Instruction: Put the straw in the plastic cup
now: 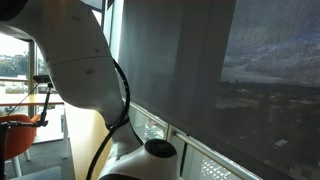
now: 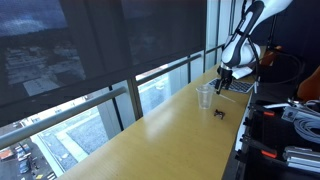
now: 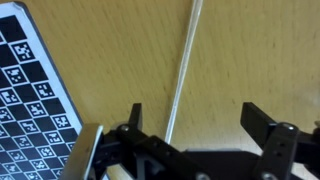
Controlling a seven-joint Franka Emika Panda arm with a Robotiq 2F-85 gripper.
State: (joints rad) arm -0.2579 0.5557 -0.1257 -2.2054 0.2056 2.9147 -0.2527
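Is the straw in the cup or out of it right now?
Out. In the wrist view the straw lies flat on the wooden counter, between the fingertips of the open gripper, not gripped.

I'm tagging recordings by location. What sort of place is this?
Probably an upper-floor office or lab: a wooden counter runs beside windows with mesh shades, city streets show below, and a checkered calibration board lies on it.
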